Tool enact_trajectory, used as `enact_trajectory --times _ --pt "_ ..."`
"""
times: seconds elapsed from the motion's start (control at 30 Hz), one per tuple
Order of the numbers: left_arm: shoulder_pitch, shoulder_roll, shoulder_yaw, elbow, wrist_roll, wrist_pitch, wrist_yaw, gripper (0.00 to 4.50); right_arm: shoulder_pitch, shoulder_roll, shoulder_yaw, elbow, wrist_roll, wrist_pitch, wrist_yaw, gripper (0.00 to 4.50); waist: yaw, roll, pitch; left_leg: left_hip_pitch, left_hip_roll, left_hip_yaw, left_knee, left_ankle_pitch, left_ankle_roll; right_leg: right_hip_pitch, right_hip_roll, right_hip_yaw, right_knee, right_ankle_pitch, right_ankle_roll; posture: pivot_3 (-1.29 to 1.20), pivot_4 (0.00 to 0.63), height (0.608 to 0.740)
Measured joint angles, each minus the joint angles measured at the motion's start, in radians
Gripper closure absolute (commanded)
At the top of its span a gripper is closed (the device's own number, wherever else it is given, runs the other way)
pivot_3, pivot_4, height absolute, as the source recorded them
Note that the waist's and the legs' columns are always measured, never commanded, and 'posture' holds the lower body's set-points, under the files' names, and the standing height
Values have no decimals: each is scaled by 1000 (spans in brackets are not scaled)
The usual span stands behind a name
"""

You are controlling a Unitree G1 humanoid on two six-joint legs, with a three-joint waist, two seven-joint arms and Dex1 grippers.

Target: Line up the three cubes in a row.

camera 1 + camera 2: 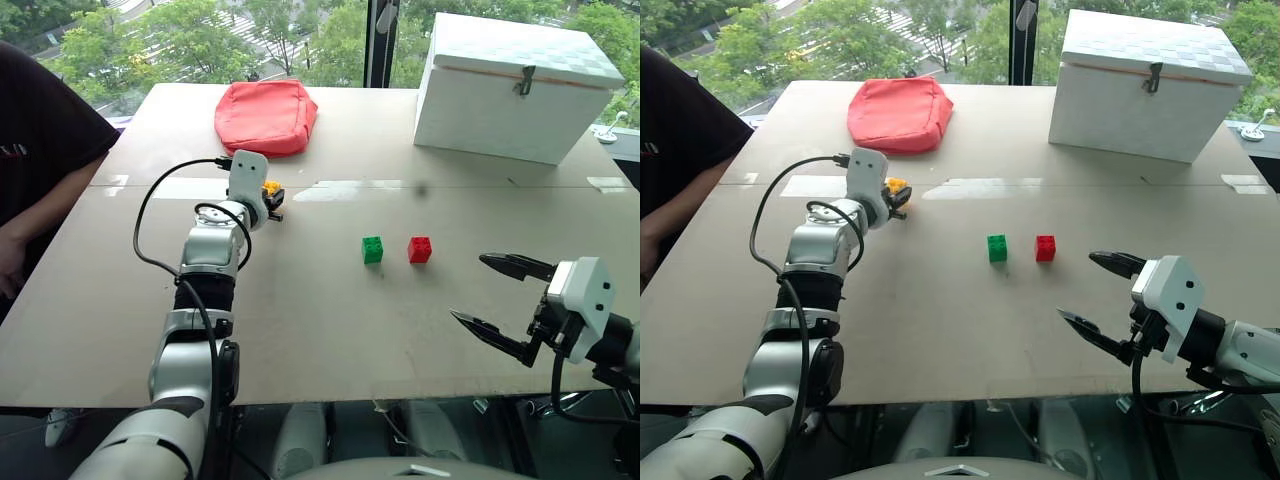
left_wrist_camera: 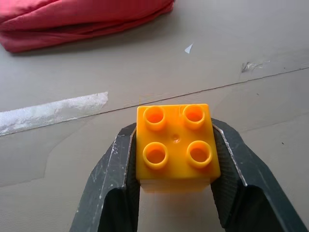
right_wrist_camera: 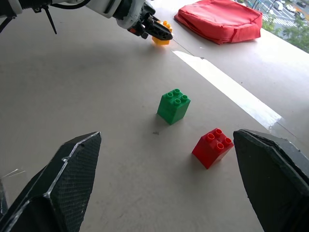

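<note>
The yellow cube is held above the table, clamped between the two black fingers of my left gripper, just in front of the red bag. The green cube and the red cube stand side by side near the table's middle, a small gap between them, well to the right of the yellow one. My right gripper hovers open over the table's near right edge, nothing between its fingers; both cubes, green and red, lie ahead of it.
A red cloth bag lies at the back left. A large white box with a latch stands at the back right. A person's arm in a dark sleeve rests at the table's left edge. Tape strips cross the table.
</note>
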State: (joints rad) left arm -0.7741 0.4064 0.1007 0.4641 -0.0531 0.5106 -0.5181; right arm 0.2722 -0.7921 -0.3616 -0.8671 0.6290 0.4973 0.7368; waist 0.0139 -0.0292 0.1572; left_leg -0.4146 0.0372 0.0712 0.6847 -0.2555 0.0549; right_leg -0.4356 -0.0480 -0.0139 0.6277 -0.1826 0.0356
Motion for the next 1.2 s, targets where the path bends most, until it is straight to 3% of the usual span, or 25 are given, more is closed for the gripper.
enact_trajectory --times 0.3,0.4,0.7,1.2 --pt "-11 235 -217 16 -142 -240 -876 3175 7 -1 -9 8 5 -3 21 0 1 0 0 0 0 0 0 0 0 0 0 0 0 -1 -2 0 150 740" --pt "-51 249 -261 107 -114 -326 -972 3175 11 0 -9 8 5 -4 21 0 4 0 0 0 0 0 1 0 0 0 0 -1 -1 -2 -1 0 150 740" --pt "-155 180 -348 364 16 -640 -1030 3175 50 4 -9 -31 8 -1 3 0 2 0 0 -1 0 0 1 -1 1 0 0 0 -1 -1 -1 0 150 740" --pt "-182 144 -347 433 50 -702 -1031 3175 66 8 -8 -51 8 2 -25 0 1 0 0 -1 0 -1 1 -1 1 0 0 0 -1 -2 -1 0 150 740"
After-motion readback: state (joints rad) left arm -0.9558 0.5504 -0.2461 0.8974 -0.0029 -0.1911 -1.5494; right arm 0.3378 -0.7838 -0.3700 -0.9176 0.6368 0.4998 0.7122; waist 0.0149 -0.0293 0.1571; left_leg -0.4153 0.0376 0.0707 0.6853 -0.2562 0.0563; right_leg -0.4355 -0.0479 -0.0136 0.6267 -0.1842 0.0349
